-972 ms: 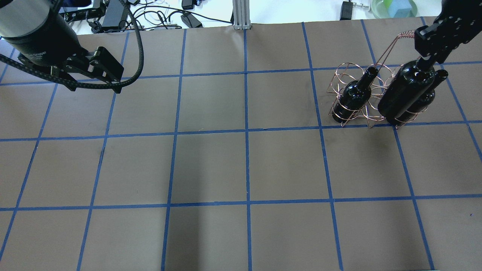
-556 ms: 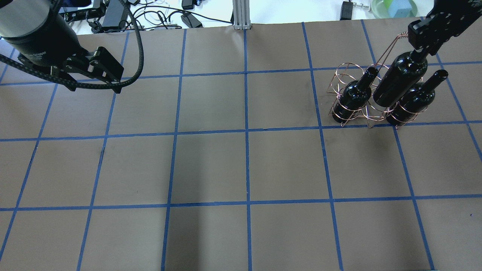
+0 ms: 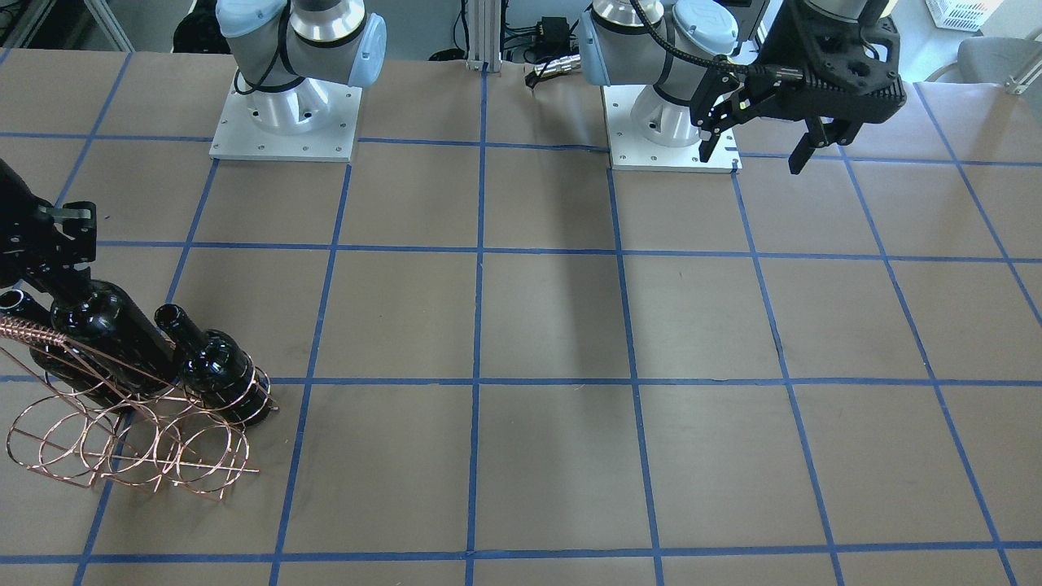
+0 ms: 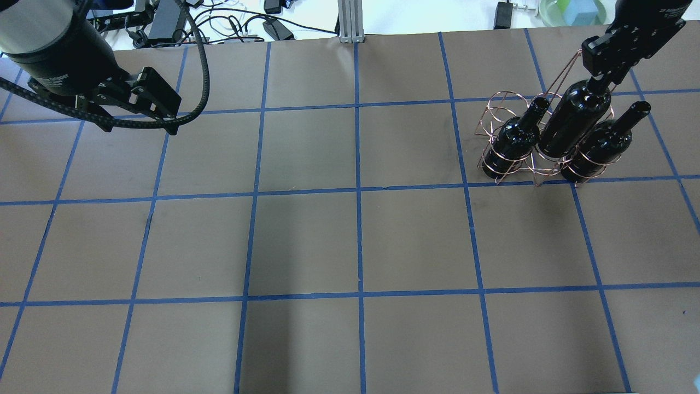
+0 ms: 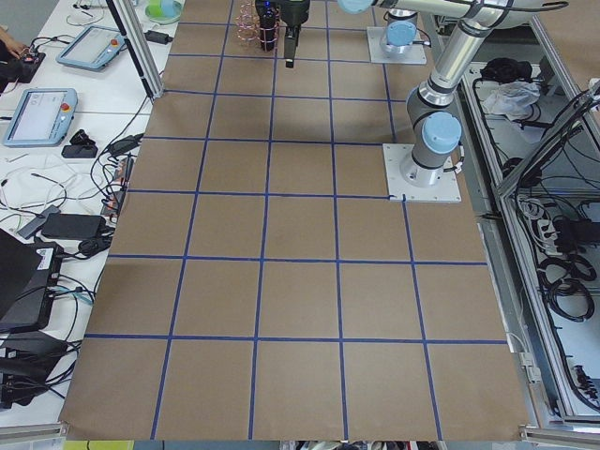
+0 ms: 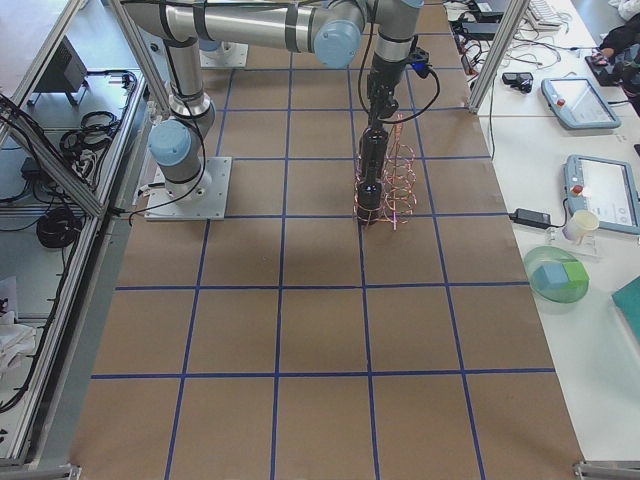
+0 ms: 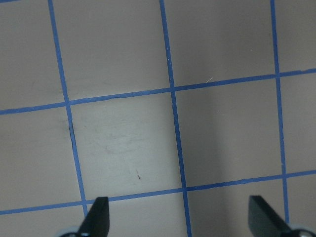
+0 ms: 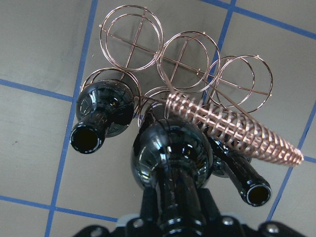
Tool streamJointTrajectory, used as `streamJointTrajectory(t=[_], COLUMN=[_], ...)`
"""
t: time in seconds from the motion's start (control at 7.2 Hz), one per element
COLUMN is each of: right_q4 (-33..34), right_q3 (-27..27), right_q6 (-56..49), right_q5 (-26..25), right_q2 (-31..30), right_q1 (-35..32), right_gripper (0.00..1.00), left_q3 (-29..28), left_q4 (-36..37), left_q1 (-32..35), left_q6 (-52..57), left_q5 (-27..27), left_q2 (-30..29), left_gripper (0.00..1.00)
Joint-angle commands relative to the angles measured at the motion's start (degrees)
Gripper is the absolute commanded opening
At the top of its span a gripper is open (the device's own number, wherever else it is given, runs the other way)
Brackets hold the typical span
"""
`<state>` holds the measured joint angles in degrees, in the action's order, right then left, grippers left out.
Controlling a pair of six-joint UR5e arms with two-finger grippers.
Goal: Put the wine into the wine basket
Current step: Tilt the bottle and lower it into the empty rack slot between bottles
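Overhead exterior view: the right gripper [image 4: 600,82] has its jaws closed on the neck of the wine [image 4: 574,123]. The wine is held upright just above the middle ring of the wine basket [image 8: 232,131], between two other bottles [image 4: 517,139] in the row nearest the robot. Its base does not touch the desk [image 4: 355,235]. The left gripper [image 3: 753,160] hangs well apart, jaws spread open.
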<state>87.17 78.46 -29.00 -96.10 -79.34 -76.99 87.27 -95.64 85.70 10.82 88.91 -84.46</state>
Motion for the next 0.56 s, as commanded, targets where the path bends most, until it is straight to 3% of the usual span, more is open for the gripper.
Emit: streamJointTrajectory(t=[0.0,0.42], right_q4=[0.19,0.28], right_q3=[0.03,0.21], right_q6=[-0.88,-0.88], right_q5=[0.29,0.47], right_q2=[0.32,1.28], right_q1=[0.00,0.00], right_gripper=[0.00,0.00], left_q3=[0.00,0.00], left_q4=[0.01,-0.08], left_q1=[-0.09,0.00], left_q6=[-0.01,-0.01], left_q5=[-0.05,-0.05], left_q2=[0.00,0.00], left_gripper=[1.00,1.00])
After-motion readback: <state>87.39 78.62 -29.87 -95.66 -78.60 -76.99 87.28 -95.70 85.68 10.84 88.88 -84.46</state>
